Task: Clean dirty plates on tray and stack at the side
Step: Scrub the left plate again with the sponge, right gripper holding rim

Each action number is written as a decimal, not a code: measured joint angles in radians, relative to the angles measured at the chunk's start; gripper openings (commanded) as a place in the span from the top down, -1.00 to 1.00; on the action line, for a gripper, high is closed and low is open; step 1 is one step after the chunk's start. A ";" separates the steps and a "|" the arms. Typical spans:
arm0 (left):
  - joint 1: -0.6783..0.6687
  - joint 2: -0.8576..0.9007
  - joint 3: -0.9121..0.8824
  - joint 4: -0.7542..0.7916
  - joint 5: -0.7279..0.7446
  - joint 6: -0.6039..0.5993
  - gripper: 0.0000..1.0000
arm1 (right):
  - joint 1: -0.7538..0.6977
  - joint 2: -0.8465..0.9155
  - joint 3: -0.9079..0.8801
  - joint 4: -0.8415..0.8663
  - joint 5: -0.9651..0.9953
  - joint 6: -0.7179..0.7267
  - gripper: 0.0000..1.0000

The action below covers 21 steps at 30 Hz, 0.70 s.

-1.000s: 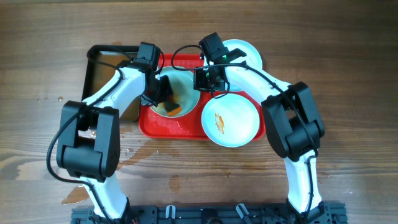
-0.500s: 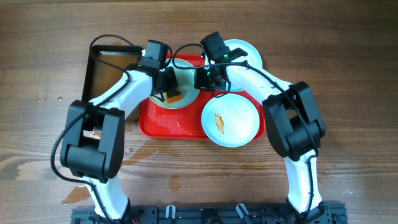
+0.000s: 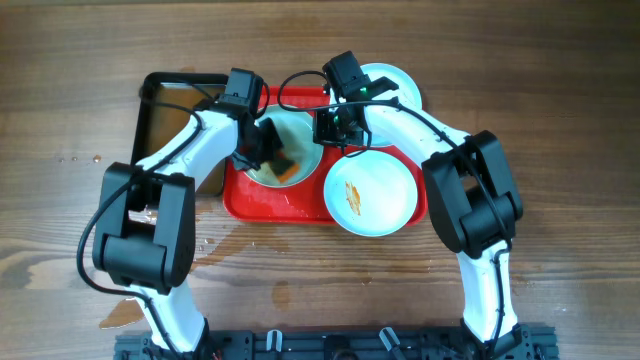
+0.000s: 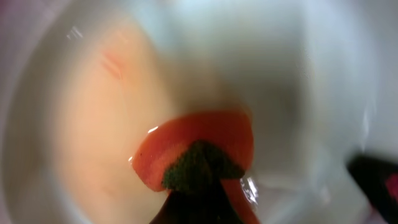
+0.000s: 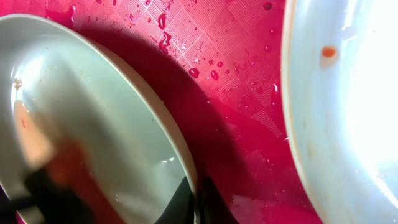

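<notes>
The red tray (image 3: 280, 205) holds a pale plate (image 3: 303, 135) at its left, tilted up on edge. My right gripper (image 3: 330, 128) is shut on that plate's right rim; the right wrist view shows the fingers (image 5: 194, 200) pinching the rim (image 5: 93, 118) above the wet tray (image 5: 230, 81). My left gripper (image 3: 268, 148) is shut on an orange sponge with a dark green pad (image 3: 284, 171), pressed into the plate's inside (image 4: 93, 124), where the sponge (image 4: 199, 144) is at the front. A second plate with orange-brown streaks (image 3: 372, 198) lies at the tray's front right. A third plate (image 3: 397, 84) lies at the back right.
A black pan of brownish water (image 3: 165, 112) stands left of the tray, against its edge. Water is spilled on the wooden table at the front left (image 3: 215, 245). Another plate's rim (image 5: 348, 93) shows at the right of the right wrist view.
My left gripper with the sponge went toward the back of the held plate, then came forward and down again. The right gripper kept its hold on the rim.
</notes>
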<state>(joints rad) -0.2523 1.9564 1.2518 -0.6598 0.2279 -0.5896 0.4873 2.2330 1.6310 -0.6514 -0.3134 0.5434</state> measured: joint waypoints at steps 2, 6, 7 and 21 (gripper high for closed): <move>-0.004 0.000 -0.003 -0.016 0.092 0.000 0.92 | 0.000 0.000 0.000 0.000 0.000 0.000 0.91; -0.005 0.000 -0.004 0.015 0.154 0.000 0.92 | 0.000 0.000 0.000 0.000 -0.002 0.000 0.91; -0.005 0.001 -0.004 0.028 0.152 0.000 0.92 | 0.001 0.000 0.000 0.001 -0.002 0.000 0.91; -0.028 0.001 -0.006 0.175 -0.245 -0.076 0.92 | 0.001 0.000 0.000 0.014 -0.013 0.009 0.91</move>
<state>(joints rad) -0.2806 1.9572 1.2457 -0.4843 -0.0170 -0.6651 0.4881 2.2333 1.6310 -0.6376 -0.3264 0.5522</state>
